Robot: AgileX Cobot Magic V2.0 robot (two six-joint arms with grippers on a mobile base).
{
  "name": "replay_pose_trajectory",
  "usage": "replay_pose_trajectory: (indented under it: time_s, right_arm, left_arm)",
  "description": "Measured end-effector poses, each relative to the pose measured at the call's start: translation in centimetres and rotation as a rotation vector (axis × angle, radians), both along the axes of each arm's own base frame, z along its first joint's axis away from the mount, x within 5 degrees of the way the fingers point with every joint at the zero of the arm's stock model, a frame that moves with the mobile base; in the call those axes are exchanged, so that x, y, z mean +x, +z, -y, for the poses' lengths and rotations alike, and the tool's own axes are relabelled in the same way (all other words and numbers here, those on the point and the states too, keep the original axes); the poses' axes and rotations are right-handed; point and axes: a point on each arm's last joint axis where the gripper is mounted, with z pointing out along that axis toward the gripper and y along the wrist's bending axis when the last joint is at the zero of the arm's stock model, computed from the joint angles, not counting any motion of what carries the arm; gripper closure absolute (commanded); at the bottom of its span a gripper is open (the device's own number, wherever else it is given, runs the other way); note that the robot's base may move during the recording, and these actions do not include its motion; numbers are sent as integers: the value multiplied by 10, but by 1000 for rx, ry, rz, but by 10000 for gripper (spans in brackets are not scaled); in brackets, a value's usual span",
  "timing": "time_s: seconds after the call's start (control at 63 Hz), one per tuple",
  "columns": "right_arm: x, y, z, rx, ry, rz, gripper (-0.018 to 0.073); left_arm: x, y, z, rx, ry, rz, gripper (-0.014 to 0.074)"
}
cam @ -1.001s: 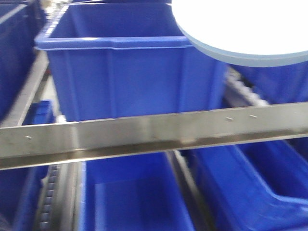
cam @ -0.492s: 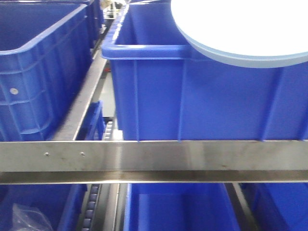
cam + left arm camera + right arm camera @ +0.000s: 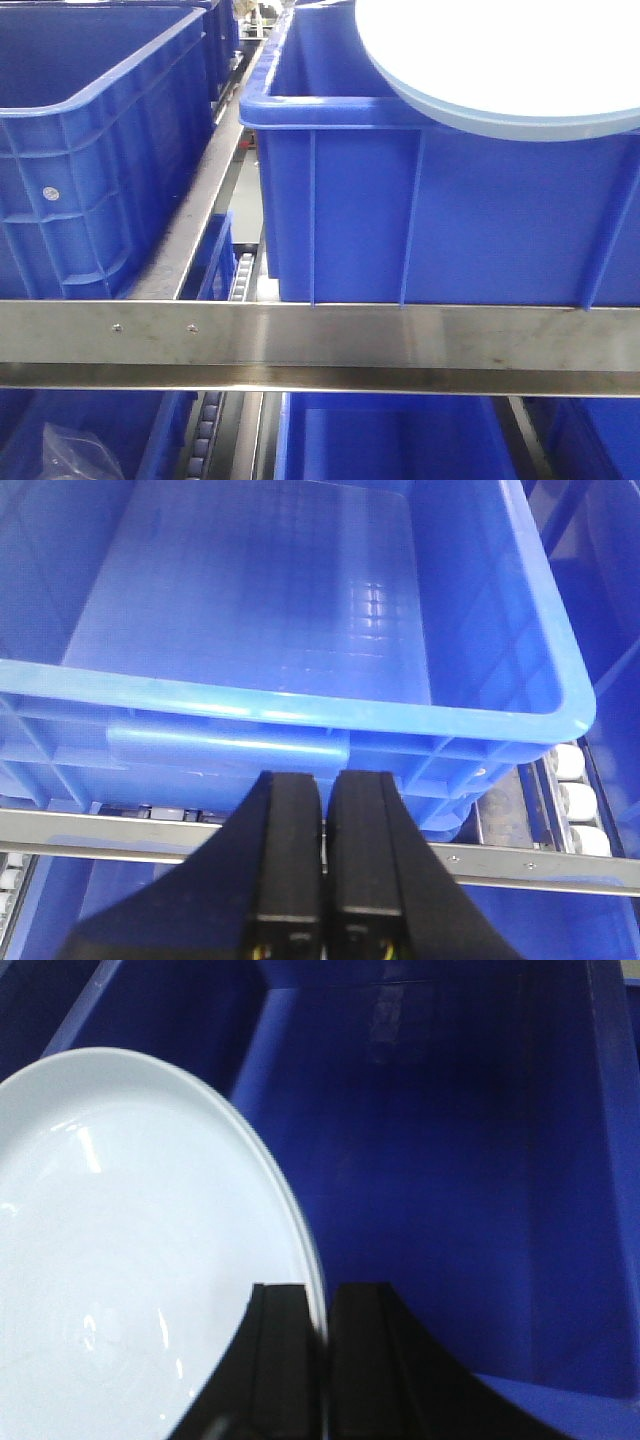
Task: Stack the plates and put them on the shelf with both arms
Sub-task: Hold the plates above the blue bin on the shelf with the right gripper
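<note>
We have the right gripper [image 3: 322, 1310] clamped on the rim of a plate [image 3: 130, 1260], held up over the right blue crate [image 3: 450, 200]. Left gripper [image 3: 325, 800] is pinched closed on nothing, hovering at the left crate [image 3: 300, 630] front edge. Shelf rail [image 3: 320, 340] runs across below.

Legible text, labels, brands, numbers, signs: none in any view. Blue crates [image 3: 430, 200], steel rail [image 3: 320, 335] and plate [image 3: 130, 1250]: all surfaces unmarked.
</note>
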Motion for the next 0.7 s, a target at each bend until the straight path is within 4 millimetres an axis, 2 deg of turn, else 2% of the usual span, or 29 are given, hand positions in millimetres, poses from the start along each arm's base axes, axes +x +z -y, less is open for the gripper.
replay_pose_trajectory:
  time_s: [0.699]
  right_arm:
    - [0,0,0,0,0,0,511]
  left_arm:
    - [0,0,0,0,0,0,505]
